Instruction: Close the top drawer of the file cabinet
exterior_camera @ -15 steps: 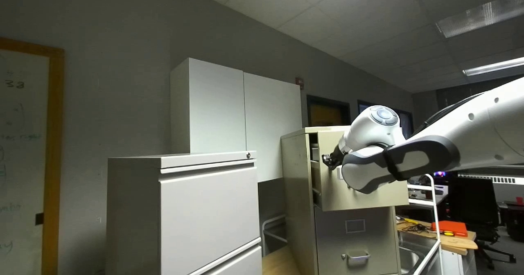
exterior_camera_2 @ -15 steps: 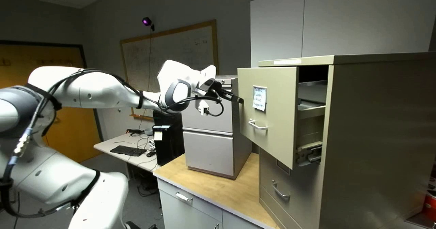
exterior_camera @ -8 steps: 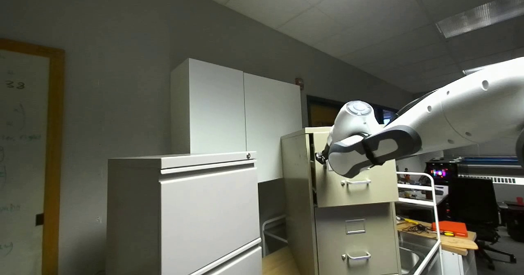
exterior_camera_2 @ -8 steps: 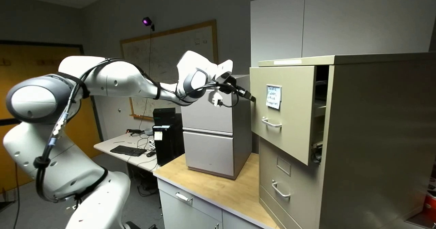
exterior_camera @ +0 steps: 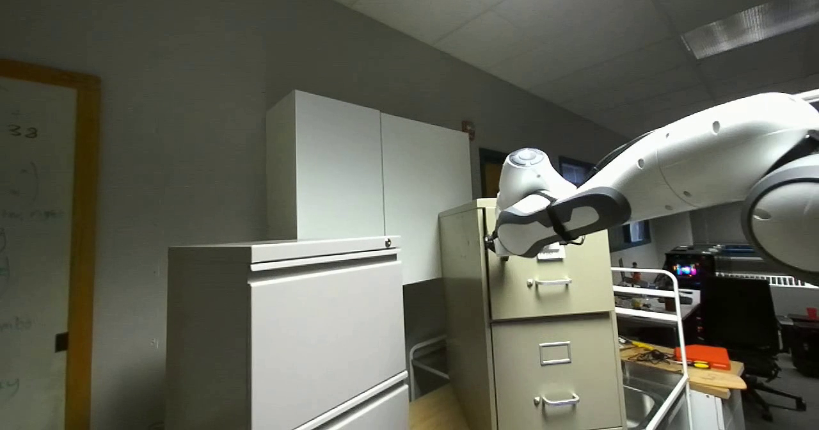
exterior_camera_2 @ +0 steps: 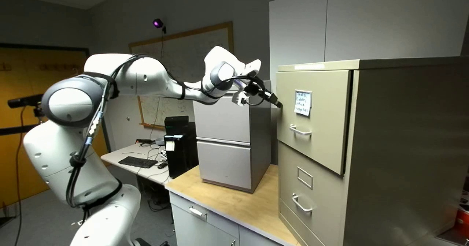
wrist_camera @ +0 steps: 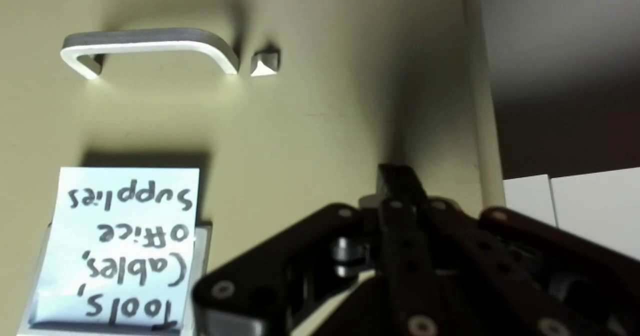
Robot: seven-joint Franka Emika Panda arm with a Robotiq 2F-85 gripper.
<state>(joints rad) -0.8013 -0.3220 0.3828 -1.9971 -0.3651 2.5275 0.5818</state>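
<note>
Top drawer (exterior_camera_2: 321, 119) slides farther into file cabinet (exterior_camera_2: 381, 151), almost flush. Gripper (exterior_camera_2: 278, 103) pinched together, grasping nothing; best press squarely toward cabinet until drawer seats.

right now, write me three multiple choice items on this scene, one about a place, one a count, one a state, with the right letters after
1. In an exterior view, where is the handwritten note relative to the handle of the top drawer?
A) Below it
B) Above it
C) Level with it, to one side

2. How many lines of writing does the note carry?
A) Two
B) Six
C) Four

3. How does the top drawer stand in the file cabinet?
A) Nearly shut
B) Pulled fully out
C) Removed altogether

Right letters:
1. B: the note sits higher on the drawer front than the handle.
2. C: the wrist view shows, upside down, "Tools," "Cables," "Office" and "Supplies" on separate lines.
3. A: only a thin dark gap shows along the drawer front's side edge.
</note>
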